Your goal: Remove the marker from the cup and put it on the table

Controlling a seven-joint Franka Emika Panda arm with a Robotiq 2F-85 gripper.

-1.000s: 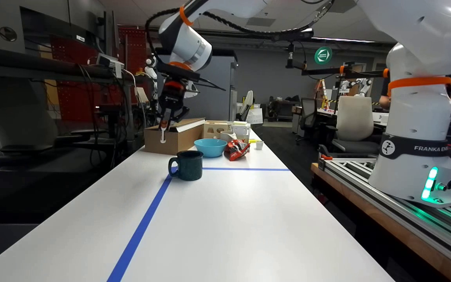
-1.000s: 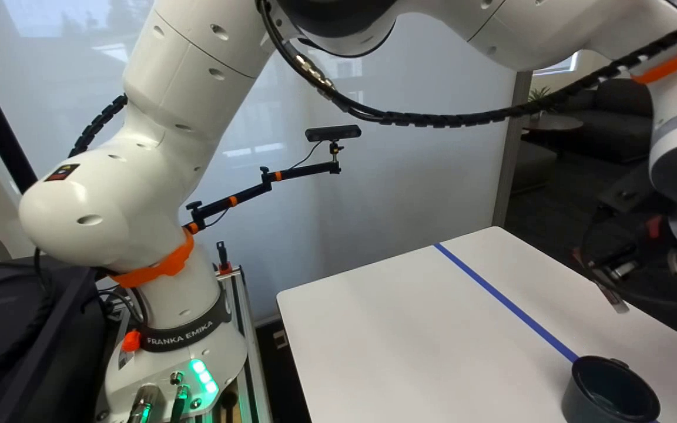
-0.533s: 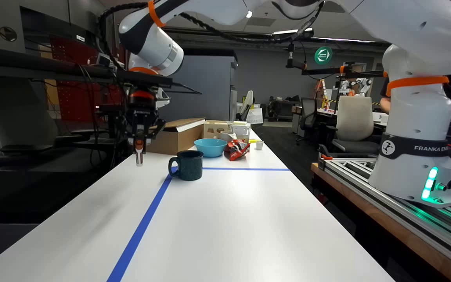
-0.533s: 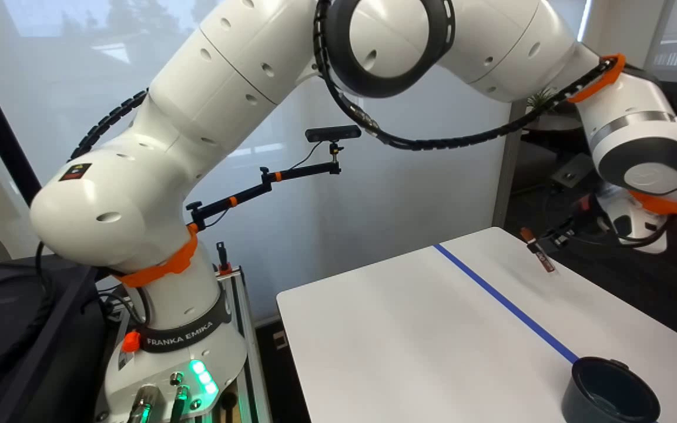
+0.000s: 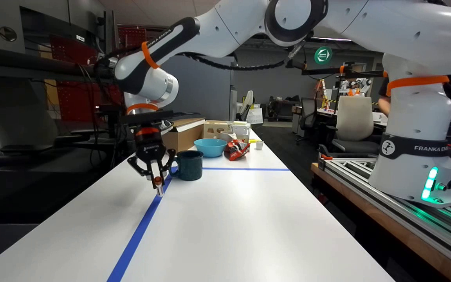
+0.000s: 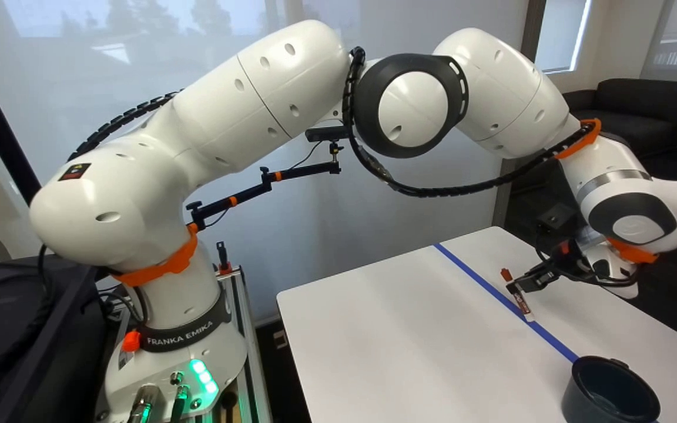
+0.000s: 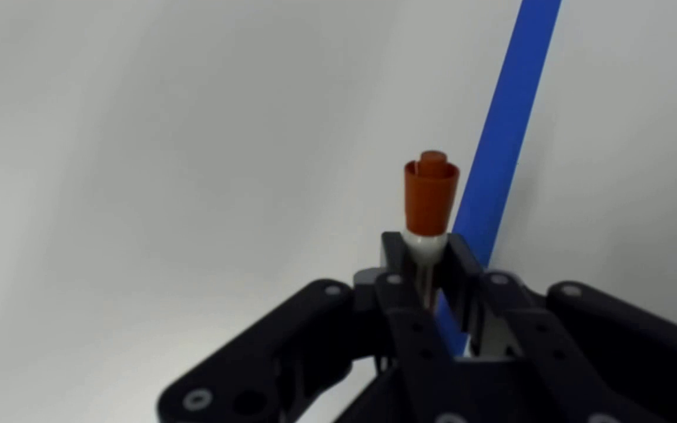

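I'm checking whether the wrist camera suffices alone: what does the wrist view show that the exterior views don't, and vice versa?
Only the wrist view: a clear look at the raised nub atop the marker.
Only the exterior views: the cup and the robot base.
Shared: the gripper closed on the marker, the blue tape and the white table.

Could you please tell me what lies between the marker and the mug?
A stretch of blue tape on the white tabletop, seen in an exterior view.

In an exterior view, mug (image 5: 190,165) on table (image 5: 233,223): marker (image 5: 158,185) in gripper (image 5: 157,180) front-left of it, bowl (image 5: 210,148) behind-right, cardboard box (image 5: 187,138) behind-left.
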